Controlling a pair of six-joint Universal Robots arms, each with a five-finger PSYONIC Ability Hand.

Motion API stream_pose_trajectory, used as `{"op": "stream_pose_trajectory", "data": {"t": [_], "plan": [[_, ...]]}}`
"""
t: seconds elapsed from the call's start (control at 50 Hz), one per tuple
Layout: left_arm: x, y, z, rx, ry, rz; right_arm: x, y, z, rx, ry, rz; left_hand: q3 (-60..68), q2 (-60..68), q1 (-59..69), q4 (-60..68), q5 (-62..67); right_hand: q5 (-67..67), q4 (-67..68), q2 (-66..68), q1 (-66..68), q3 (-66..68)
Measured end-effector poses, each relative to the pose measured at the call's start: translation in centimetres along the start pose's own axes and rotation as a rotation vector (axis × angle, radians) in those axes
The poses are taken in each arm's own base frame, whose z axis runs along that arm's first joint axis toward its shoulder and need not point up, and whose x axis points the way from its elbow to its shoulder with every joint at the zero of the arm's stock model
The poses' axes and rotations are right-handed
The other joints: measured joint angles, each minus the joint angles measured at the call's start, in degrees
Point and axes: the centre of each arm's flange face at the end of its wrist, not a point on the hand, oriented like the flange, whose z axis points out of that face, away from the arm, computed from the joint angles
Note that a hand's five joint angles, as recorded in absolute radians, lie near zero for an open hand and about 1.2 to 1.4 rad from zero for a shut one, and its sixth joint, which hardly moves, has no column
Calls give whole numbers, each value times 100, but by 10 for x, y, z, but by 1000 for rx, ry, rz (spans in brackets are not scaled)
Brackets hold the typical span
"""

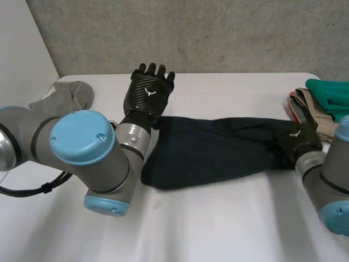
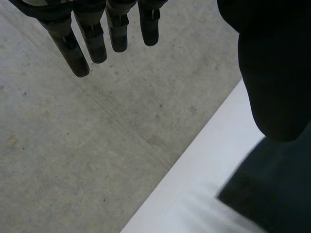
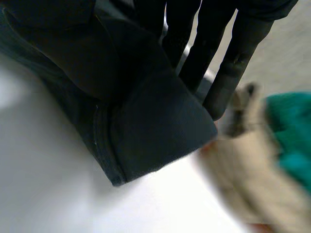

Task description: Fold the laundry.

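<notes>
Right now a dark blue cloth (image 1: pixel 212 150) lies stretched across the middle of the white table (image 1: pixel 218 224), a long band running from about 8 o'clock to about 3 o'clock. The left hand (image 1: pixel 147 90) is raised beyond the cloth's left end, at about 11 o'clock from the table's middle. Its fingers (image 2: pixel 73 48) are straight and spread and hold nothing, and they point toward the grey wall (image 1: pixel 218 33) at 12 o'clock. The right hand (image 1: pixel 299 141) sits on the cloth's right end, at about 3 o'clock. In the right wrist view its straight fingers (image 3: pixel 233 58) lie behind a folded corner of the cloth while the thumb (image 3: pixel 63 43) presses on the cloth's near face, so the corner is pinched between them. A crumpled grey garment (image 1: pixel 68 97) lies at about 10 o'clock. A stack of folded clothes (image 1: pixel 322 103), teal on top of beige, sits at the table's 3 o'clock edge, just beside the right hand.
</notes>
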Motion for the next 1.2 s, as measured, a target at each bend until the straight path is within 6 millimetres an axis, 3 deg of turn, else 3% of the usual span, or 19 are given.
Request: {"op": "stream_pose_trajectory", "data": {"t": [0.1,0.18,0.26,0.32,0.34,0.38,0.4,0.42,0.48,0.56,0.74,0.84,0.92,0.98,1.08,1.2], "plan": [[-9,-11,-5,19,-13,-5,14,-11,-7,30,79,-279,0,0,0,0,0,0,2,0,84,43],[-13,-15,-8,25,-19,-13,-4,-35,-10,134,69,-438,0,0,0,0,0,0,7,0,134,43],[-15,-16,-13,20,-21,-18,-63,-69,-24,352,-48,-529,0,0,0,0,0,70,11,48,167,107],[-16,-14,-15,11,-21,-18,-115,-80,-43,501,-197,-570,0,0,0,0,0,137,30,48,167,154],[-16,-13,-15,10,-21,-18,-123,-80,-47,520,-222,-577,0,0,0,0,0,104,-50,-23,117,75],[-17,-12,-17,3,-21,-18,-150,-77,-59,579,-320,-604,0,0,0,0,0,-1506,-1632,-1747,-1424,-1532],[-17,-12,-17,3,-21,-18,-150,-77,-59,579,-320,-604,0,0,0,0,0,-1506,-1632,-1747,-1424,-1532],[-18,-10,-17,-1,-23,-17,-170,-70,-70,614,-406,-630,0,0,0,0,0,-3640,-3743,-3877,-3525,-3703],[-20,-10,-17,-1,-29,-18,-177,-68,-77,623,-454,-633,0,0,0,0,0,-5009,-5366,-5343,-4914,-5265],[-25,-13,-13,12,-42,-26,-162,-82,-81,623,-454,-536,0,0,0,0,0,-5318,-5622,-5451,-4965,-5488],[-33,-37,3,97,-72,-129,-66,-136,-91,610,-394,136,0,0,0,0,0,-5322,-5622,-5451,-4965,-5488],[-29,-50,11,140,-47,-231,-21,-138,-83,551,-334,365,0,0,0,0,0,-5322,-5622,-5451,-4965,-5488],[-6,-55,12,134,45,-306,8,-127,-66,453,-258,436,0,0,0,0,0,-5322,-5622,-5451,-4965,-5488],[17,-53,11,90,129,-332,18,-117,-51,372,-223,451,0,0,0,0,0,-5322,-5622,-5451,-4965,-5488],[54,-33,7,-59,239,-332,13,-104,-25,250,-236,449,0,0,1,0,0,-5323,-5622,-5451,-4965,-5488],[70,-1,3,-265,245,-295,-7,-90,3,137,-355,452,0,0,0,0,0,-5323,-5622,-5451,-4965,-5488]]}}
